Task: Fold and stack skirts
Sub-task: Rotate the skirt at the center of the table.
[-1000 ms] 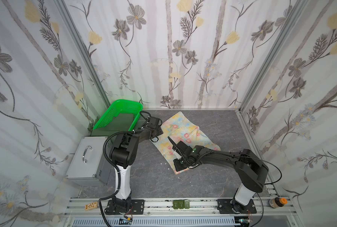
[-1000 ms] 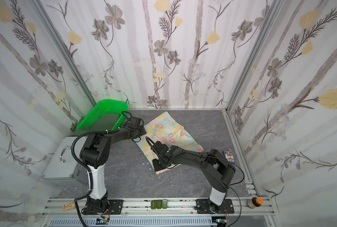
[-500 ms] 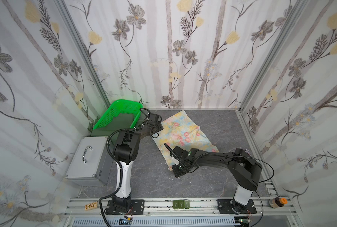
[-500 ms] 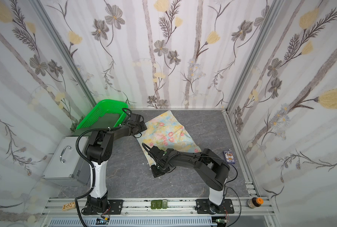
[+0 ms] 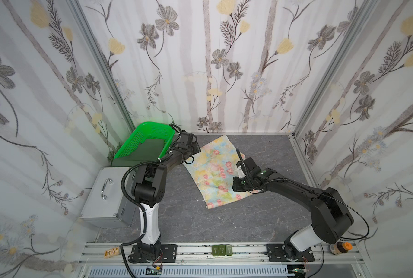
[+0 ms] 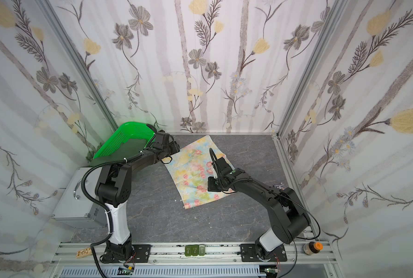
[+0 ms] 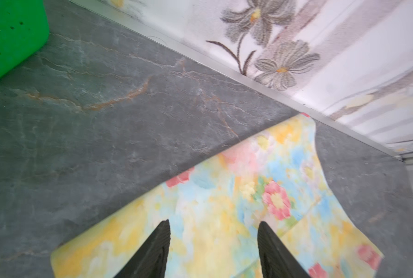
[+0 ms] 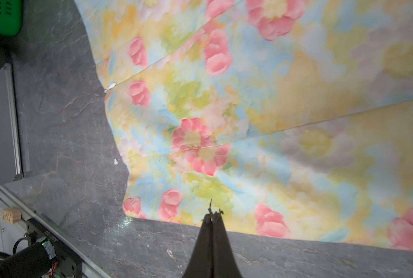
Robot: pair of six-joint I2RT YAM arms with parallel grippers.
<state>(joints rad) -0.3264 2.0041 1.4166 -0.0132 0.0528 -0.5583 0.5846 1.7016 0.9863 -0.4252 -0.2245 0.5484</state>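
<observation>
Skirt [image 5: 215,173] flat, under parted left jaws, closed right jaws

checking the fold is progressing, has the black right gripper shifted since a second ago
Yes. The black right gripper, shut, has moved away from the silver metal case in both top views, toward the right-hand wall.
</observation>
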